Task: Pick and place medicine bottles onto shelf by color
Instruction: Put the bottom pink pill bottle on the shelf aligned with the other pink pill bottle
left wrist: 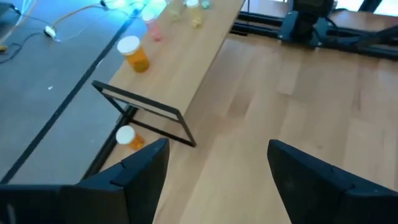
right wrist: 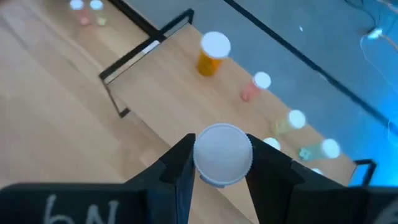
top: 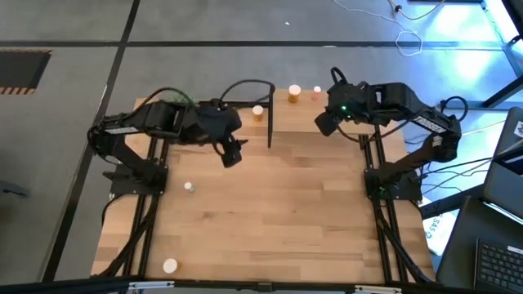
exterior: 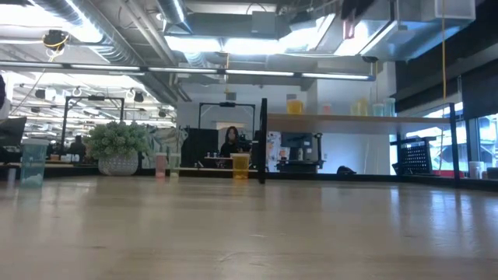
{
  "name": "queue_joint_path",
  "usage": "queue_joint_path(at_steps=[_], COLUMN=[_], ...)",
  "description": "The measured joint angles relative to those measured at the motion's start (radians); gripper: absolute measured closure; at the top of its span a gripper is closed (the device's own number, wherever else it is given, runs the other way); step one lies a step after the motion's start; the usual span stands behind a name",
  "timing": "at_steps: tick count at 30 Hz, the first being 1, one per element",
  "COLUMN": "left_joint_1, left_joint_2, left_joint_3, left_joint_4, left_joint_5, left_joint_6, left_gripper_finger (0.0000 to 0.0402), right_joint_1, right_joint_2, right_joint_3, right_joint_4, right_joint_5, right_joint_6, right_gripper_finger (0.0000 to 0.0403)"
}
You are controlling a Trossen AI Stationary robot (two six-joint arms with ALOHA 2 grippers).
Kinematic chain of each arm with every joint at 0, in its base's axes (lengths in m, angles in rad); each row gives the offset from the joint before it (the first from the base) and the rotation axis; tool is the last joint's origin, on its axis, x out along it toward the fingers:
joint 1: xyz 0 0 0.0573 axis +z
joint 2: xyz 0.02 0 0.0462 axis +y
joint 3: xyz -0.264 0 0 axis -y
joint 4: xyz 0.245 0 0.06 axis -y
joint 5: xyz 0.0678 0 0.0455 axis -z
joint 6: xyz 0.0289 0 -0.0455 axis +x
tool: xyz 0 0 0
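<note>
The shelf [top: 327, 102] stands at the table's far edge, a light-wood board [right wrist: 186, 68] in thin black posts. On it stand an orange medicine bottle [right wrist: 213, 53], a pink one [right wrist: 256, 86], a yellowish one [right wrist: 291, 121] and a green one [right wrist: 323, 149]. My right gripper [top: 325, 122] hangs over the shelf's near side, shut on a white-capped bottle [right wrist: 222, 154] whose body is hidden under the cap. My left gripper [top: 231, 153] hovers open over the table, left of the shelf, with nothing between its fingers [left wrist: 140, 168]. Another orange bottle [left wrist: 129, 137] stands on the tabletop by the shelf's left end. My right gripper pinches the bottle between its two fingers, at the sides of its white cap [right wrist: 198, 155]. The fingers slant down from the table's right side. The bottle is lifted clear above the shelf board, its cap top toward the wrist camera.
Two small pale-capped bottles stand on the tabletop at the left, one mid-table [top: 189, 187] and one near the front edge [top: 170, 265]. The low view shows a pink bottle [exterior: 161, 165] and a green plant ball in a pot [exterior: 118, 148]. Bare wood lies between the arms.
</note>
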Motion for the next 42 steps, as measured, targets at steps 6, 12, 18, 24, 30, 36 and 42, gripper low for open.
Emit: queue_joint_path(at_steps=[6,12,18,24,30,36,42], left_joint_1=[0.101,0.18,0.224,0.245,0.263,0.268,0.268], left_joint_2=[0.013,0.011,0.011,0.011,0.011,0.011,0.011], left_joint_3=[-0.001,-0.001,-0.001,-0.001,-0.001,-0.001,-0.001], left_joint_4=[-0.004,-0.004,-0.005,-0.005,-0.005,-0.005,-0.005], left_joint_5=[0.093,0.147,0.221,0.255,0.254,0.254,0.254], left_joint_6=[0.115,0.21,0.266,0.291,0.293,0.293,0.301], left_gripper_finger=[0.0133,0.0133,0.0133,0.0133,0.0133,0.0133,0.0133], right_joint_1=[-0.071,-0.151,-0.209,-0.245,-0.265,-0.278,-0.287], right_joint_2=[-0.01,0.005,0.003,0.004,0.004,0.003,0.003], right_joint_3=[-0.14,-0.246,-0.357,-0.458,-0.517,-0.541,-0.595], right_joint_4=[0.155,0.277,0.39,0.481,0.538,0.541,0.563], right_joint_5=[-0.077,-0.101,-0.106,-0.113,-0.098,-0.053,-0.072], right_joint_6=[0.092,0.171,0.167,0.169,0.174,0.197,0.222], right_gripper_finger=[0.0277,0.0277,0.0277,0.0277,0.0277,0.0277,0.0277])
